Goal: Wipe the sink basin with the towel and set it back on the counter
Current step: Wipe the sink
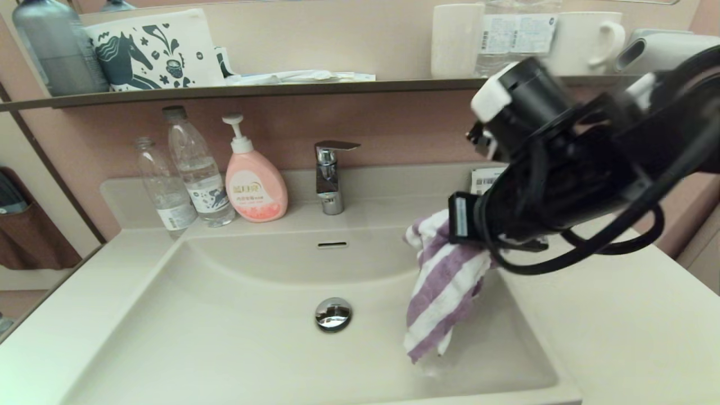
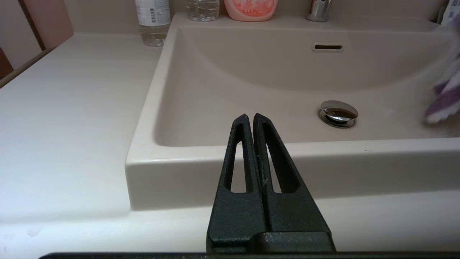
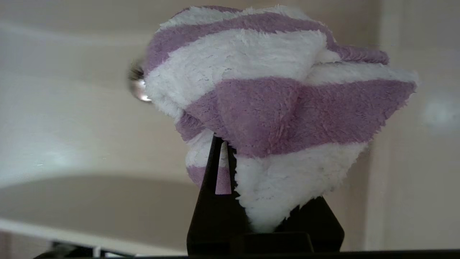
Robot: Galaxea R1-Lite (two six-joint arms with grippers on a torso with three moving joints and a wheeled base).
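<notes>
The purple and white striped towel [image 1: 444,287] hangs bunched from my right gripper [image 1: 457,226], which is shut on its upper end over the right side of the sink basin [image 1: 236,332]. The towel's lower end dangles close to the basin's right slope. In the right wrist view the towel [image 3: 273,104] covers the fingertips. The chrome drain plug [image 1: 333,313] sits mid-basin, left of the towel. My left gripper [image 2: 250,117] is shut and empty, held low in front of the basin's near rim [image 2: 287,151]. The counter [image 1: 635,320] spreads right of the basin.
A chrome faucet [image 1: 329,177], a pink soap dispenser [image 1: 254,183] and two clear bottles [image 1: 185,174] stand along the back edge. A dark wall shelf [image 1: 270,89] above carries cups and packets. A brown cloth [image 1: 25,236] hangs at far left.
</notes>
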